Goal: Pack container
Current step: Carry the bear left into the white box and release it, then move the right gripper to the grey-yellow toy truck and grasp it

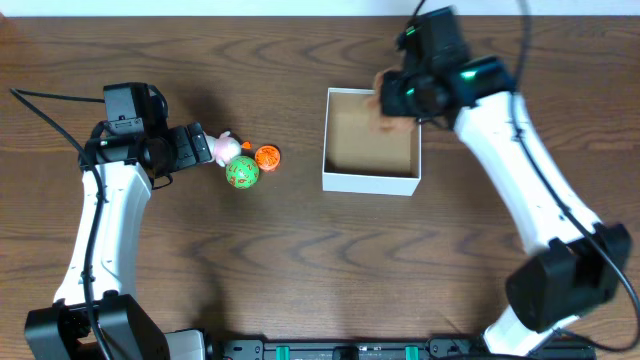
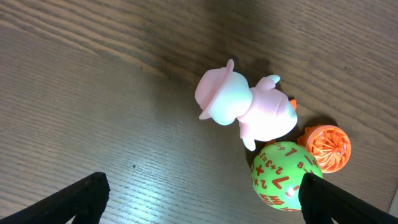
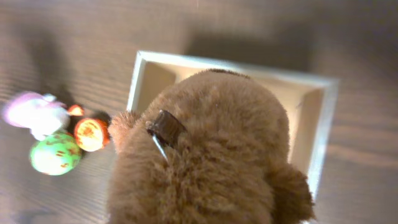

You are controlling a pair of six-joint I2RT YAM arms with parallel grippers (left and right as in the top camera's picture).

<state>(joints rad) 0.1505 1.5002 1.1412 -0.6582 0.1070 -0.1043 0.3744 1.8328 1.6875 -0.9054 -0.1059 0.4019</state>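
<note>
**A:** Where's the container (image 1: 370,182)?

**B:** It's on the wooden table (image 1: 300,270), open side up, with white walls and a brown inside. Nothing lies on the part of its floor I can see. The far right corner is covered by the right arm.

**A:** What about the right gripper (image 1: 412,95)?

**B:** It's above that far right corner of the container and clenched on a brown plush toy (image 1: 384,84). In the right wrist view the plush (image 3: 205,155) fills most of the picture, close to the lens. The container's rim (image 3: 326,124) shows behind and below it. The fingers are buried in the fur, so I can't see the pads. The toy is up off the container floor, though.

**A:** And the left gripper (image 1: 198,146)?

**B:** It's well to the left of the container and released. In its wrist view the two dark fingertips (image 2: 87,193) stand wide apart at the bottom edge, with bare wood and a green ball between them (image 2: 202,199).

**A:** Any loose toys?

**B:** Three, bunched together between the left gripper and the container and apart from the container's left wall.
- **Pink toy:** a pink figure with a hat (image 2: 249,109) lies farthest from the container, just beyond the open fingertips.
- **Green ball:** it has orange numbers (image 2: 283,174) and sits against the pink figure.
- **Orange ribbed cup-like piece:** this one (image 2: 326,146) is the nearest to the container and touches the green ball.

**A:** Do they show in the overhead view too?

**B:** Yes: pink (image 1: 224,146), green (image 1: 241,172), orange (image 1: 267,157).
</note>
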